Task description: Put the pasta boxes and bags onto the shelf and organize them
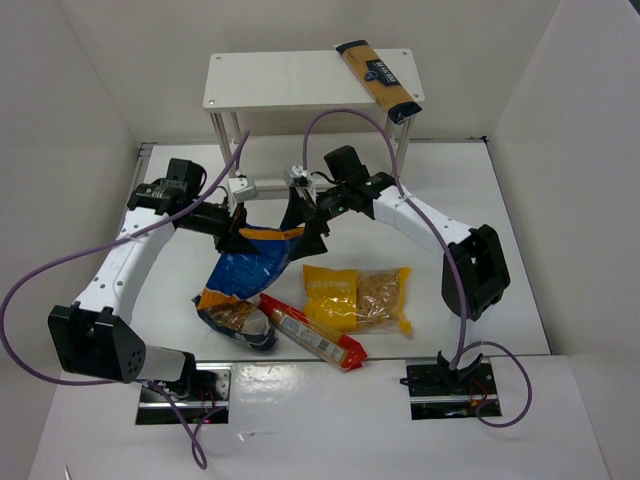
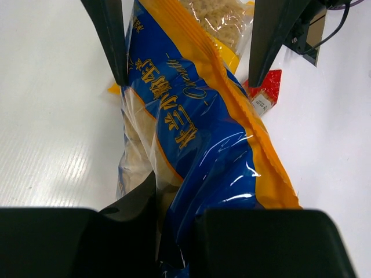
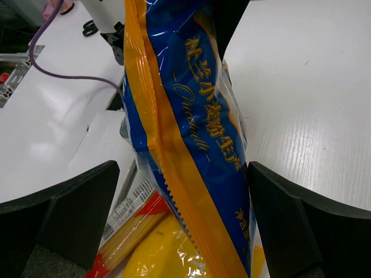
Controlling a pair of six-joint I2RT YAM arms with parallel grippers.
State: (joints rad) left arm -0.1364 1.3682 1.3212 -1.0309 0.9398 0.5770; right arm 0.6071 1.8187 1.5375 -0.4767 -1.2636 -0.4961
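Observation:
The blue-and-orange bag [image 1: 245, 275] hangs tilted, its lower end resting on the table [image 1: 530, 250]. My left gripper [image 1: 243, 237] is shut on the bag's upper left end; in the left wrist view the bag [image 2: 197, 116] runs out from between the closed jaws. My right gripper [image 1: 312, 225] stands open astride the bag's upper right part [image 3: 191, 116]; one finger [image 3: 278, 214] is at the bag's edge, the other [image 3: 75, 202] stands apart. The yellow bag [image 1: 355, 295] and the long red packet [image 1: 315, 335] lie flat on the table. The tan-and-navy packet [image 1: 380, 78] lies on the shelf's [image 1: 270, 80] top board.
White walls close in the table at the left, back and right. Purple cables [image 1: 40, 280] loop out from both arms. The shelf's lower tier sits just behind the two grippers.

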